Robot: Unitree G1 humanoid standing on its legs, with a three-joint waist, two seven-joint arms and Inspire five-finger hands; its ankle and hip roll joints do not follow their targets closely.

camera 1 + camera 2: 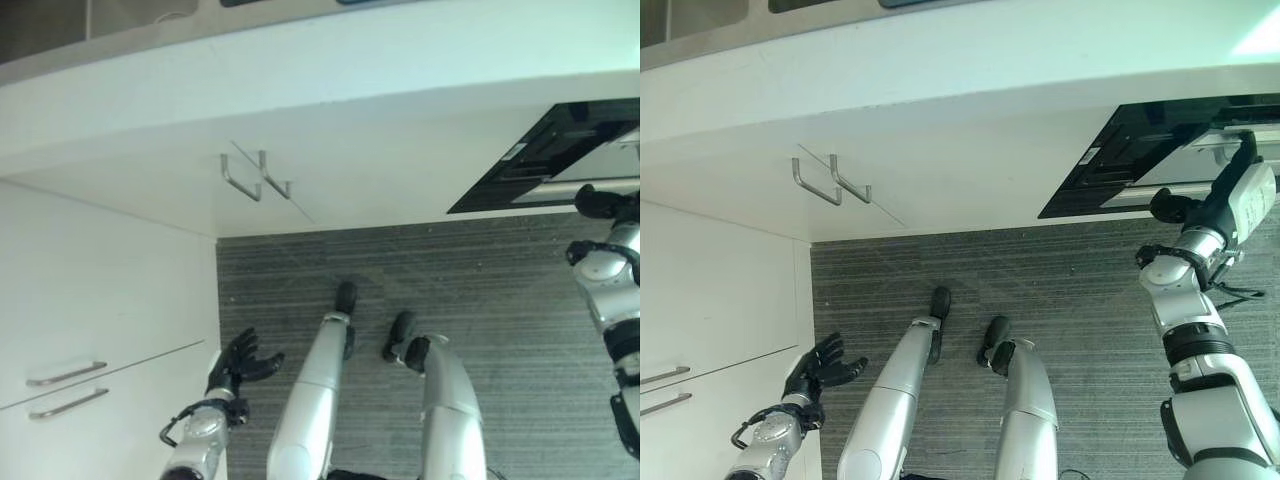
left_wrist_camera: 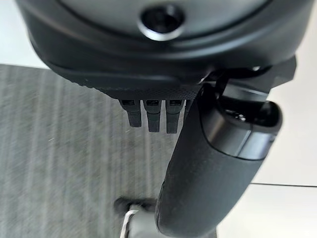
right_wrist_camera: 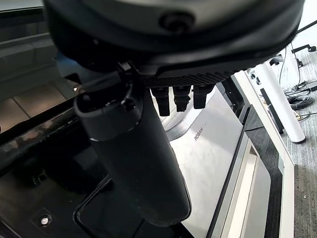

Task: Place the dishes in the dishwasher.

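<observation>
Looking down, I am seeing grey carpet (image 1: 1080,300) under a white worktop (image 1: 960,70), with the dishwasher (image 1: 1140,160) standing closed below the worktop's right end. My right hand (image 1: 1175,205) is reaching at its door, fingers open, holding nothing. My left hand (image 1: 240,362) is hanging with fingers spread beside white drawers (image 1: 90,330).

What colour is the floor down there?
Grey, with fine stripes: the carpet floor shows best in the left eye view.

Small grey lettering stands on the dishwasher door (image 3: 208,148), reading ROBAM.
</observation>
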